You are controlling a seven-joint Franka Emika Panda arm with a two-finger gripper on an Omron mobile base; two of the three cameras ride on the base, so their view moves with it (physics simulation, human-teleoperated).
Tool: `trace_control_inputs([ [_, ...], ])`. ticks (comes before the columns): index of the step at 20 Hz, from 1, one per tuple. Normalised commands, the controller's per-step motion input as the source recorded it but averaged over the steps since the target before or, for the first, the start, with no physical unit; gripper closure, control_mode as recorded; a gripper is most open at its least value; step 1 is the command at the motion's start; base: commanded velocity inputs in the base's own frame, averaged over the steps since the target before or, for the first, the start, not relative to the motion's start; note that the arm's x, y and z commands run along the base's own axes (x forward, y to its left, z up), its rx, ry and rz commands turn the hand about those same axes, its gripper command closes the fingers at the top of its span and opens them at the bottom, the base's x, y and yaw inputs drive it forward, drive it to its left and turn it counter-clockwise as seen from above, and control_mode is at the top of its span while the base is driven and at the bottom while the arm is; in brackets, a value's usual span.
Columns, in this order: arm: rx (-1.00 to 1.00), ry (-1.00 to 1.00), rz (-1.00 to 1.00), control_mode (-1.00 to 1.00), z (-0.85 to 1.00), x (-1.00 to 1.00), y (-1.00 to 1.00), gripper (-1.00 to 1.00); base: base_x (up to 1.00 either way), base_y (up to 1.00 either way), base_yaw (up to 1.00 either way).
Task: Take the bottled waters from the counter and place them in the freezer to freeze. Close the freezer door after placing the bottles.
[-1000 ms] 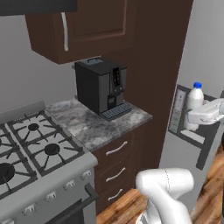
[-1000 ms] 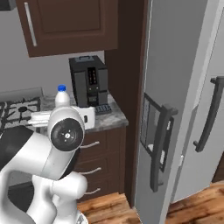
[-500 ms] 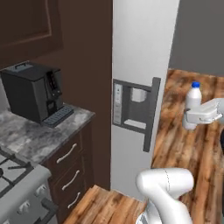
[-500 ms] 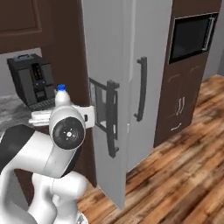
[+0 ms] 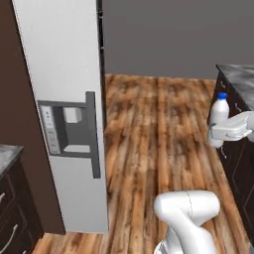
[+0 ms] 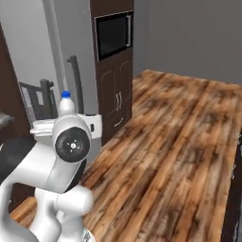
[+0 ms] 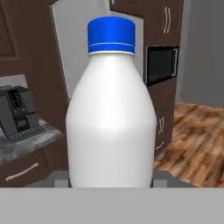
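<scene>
A milky white bottled water (image 7: 111,118) with a blue cap stands upright in my gripper (image 5: 224,133), which is shut on its lower body. The same bottle (image 5: 219,115) hangs over the wooden floor, to the right of the freezer door (image 5: 59,74). That light-grey door carries a recessed dispenser (image 5: 67,130) and a dark vertical handle (image 5: 91,134). From the right side, bottle (image 6: 66,103) and gripper (image 6: 66,125) sit in front of the freezer door (image 6: 33,56). A corner of the speckled counter (image 5: 6,152) shows at lower left. The freezer's inside is hidden.
A black coffee machine (image 7: 17,114) stands on the counter (image 7: 26,143). A built-in microwave (image 6: 113,34) sits in dark brown cabinets beyond the fridge. Another speckled top over dark cabinets (image 5: 239,84) stands on the right. Open wooden floor (image 6: 179,142) spreads across the middle.
The whole picture has swung as the base turned: stove and coffee machine slid out of the base views, fridge and wooden floor came in. The bottle stays held.
</scene>
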Motion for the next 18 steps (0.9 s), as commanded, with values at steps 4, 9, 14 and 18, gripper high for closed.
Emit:
trace_control_inputs([
  [4,0.00,0.00,0.00,1.00,0.00,0.00,0.00,1.00,0.79,-0.74,-0.39],
  [9,0.00,0.00,0.00,1.00,0.00,0.00,0.00,1.00,0.95,-0.56,-0.10],
  [14,0.00,0.00,0.00,1.00,0.00,0.00,0.00,1.00,0.77,-0.29,0.08],
  [18,0.00,0.00,0.00,1.00,0.00,0.00,0.00,1.00,1.00,-0.37,0.53],
])
